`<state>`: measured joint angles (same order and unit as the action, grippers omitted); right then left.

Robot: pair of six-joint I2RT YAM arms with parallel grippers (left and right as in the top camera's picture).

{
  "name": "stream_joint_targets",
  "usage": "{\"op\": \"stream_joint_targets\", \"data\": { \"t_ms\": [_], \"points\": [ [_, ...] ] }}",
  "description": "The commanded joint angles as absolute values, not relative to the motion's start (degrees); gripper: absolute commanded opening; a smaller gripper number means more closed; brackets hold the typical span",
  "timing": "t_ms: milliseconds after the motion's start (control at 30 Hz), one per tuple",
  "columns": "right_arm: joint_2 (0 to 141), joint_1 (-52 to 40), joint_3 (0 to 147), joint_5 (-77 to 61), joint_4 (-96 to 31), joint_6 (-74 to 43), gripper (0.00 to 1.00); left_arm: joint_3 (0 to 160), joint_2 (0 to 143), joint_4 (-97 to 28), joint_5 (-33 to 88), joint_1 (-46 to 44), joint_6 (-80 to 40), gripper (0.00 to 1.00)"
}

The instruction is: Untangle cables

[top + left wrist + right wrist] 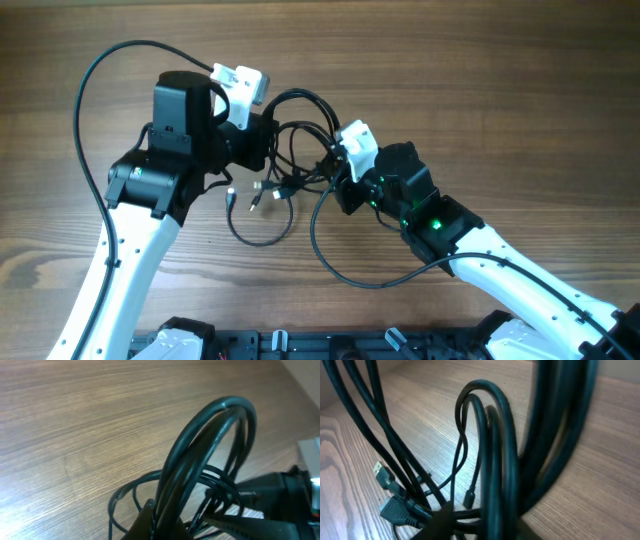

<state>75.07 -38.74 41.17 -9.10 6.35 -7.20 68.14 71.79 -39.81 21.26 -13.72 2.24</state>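
The black cables (pixel 300 94) form a tangle between my two grippers in the middle of the table. Three plug tips (pixel 254 195) rest on the wood below the left gripper (pixel 268 138), which is shut. In the left wrist view these cables (pixel 220 415) arch up by the left gripper (pixel 162 515). The right gripper (pixel 336 176) is closed on the tangle's right side. In the right wrist view several strands (pixel 490 435) run between its fingers (pixel 442 520), and plugs (pixel 395 510) hang at the lower left.
A loose loop of thin cable (pixel 262 242) lies on the wooden table (pixel 500 90) in front of the tangle. The right arm's own thicker wire (pixel 330 262) curves beside it. The left arm's own wire (pixel 85 90) arcs at the far left.
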Motion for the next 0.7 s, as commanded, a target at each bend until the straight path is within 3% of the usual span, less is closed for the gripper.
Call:
{"op": "stream_joint_targets", "data": {
  "t_ms": [0,233,667],
  "points": [
    [75.66,-38.72,40.77,-8.54,6.35,-8.43,0.04,69.34,71.05,-39.27,18.83,-13.39,-0.51,0.04],
    [75.66,-38.72,40.77,-9.58,6.37,-9.65,0.04,69.34,71.05,-38.13,18.06,-13.34,-1.48,0.04],
    [75.66,-38.74,40.77,-17.02,1.78,-10.00,0.04,69.34,71.05,-31.48,10.09,-13.34,-19.55,0.04]
  ]
}}
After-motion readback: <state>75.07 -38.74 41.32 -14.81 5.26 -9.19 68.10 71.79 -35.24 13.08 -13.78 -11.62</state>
